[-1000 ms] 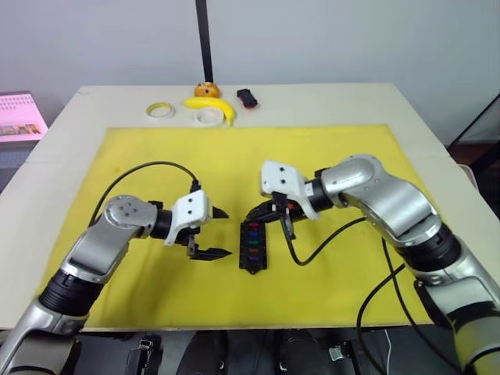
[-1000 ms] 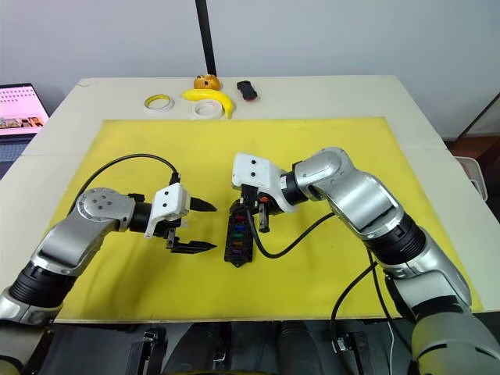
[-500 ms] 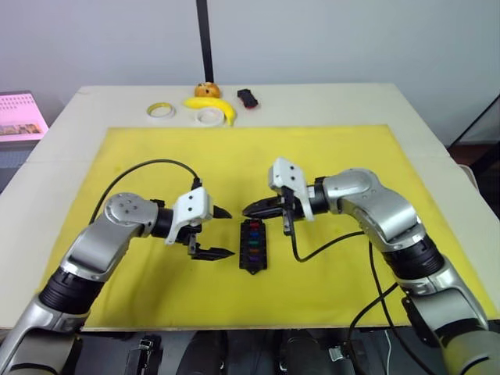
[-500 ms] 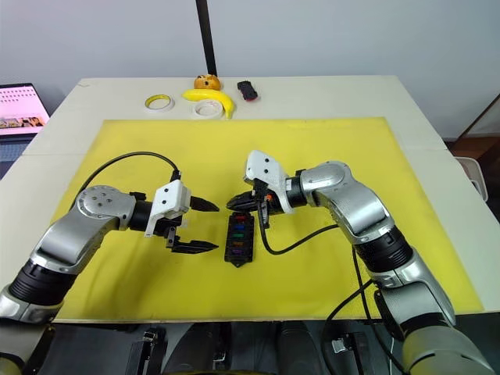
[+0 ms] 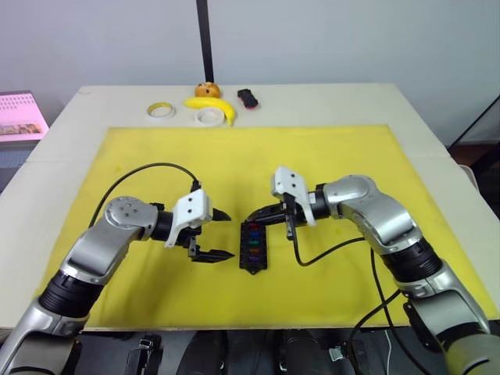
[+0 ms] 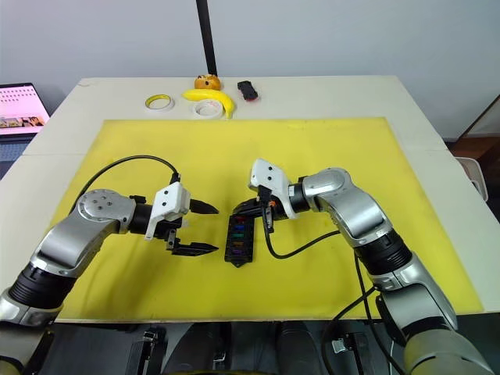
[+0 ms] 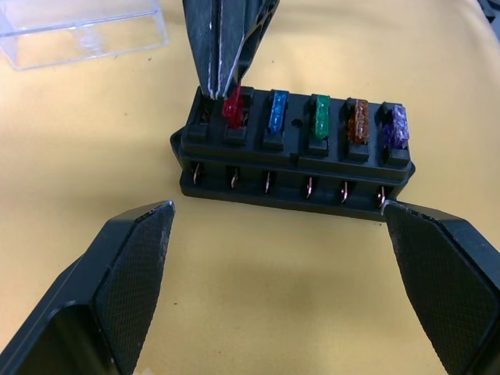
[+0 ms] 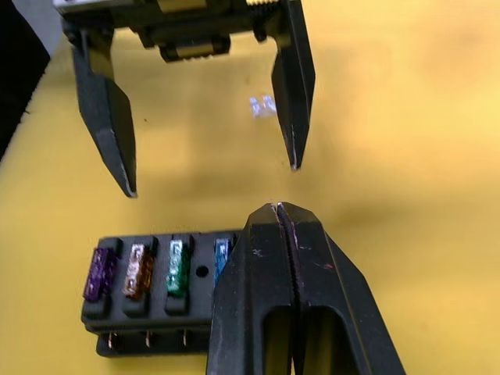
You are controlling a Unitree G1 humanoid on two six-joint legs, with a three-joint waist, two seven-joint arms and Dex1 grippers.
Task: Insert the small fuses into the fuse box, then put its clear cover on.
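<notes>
Right gripper (image 7: 221,48), fingers pressed together, has lowered onto the fuse box (image 7: 293,156) at mid-mat, pressing beside the red fuse (image 7: 233,107); left gripper (image 5: 209,233) waits spread. Clear cover (image 7: 82,30) remains off.

The left gripper (image 5: 220,234) hovers low with its two fingers spread wide, pointing rightward. The right gripper (image 5: 251,218) reaches in from the right, elbow bent, its fingers pressed together.

Bright even overhead light, soft shadows on the yellow mat (image 5: 328,156), sharp views, slight wrist-view blur
</notes>
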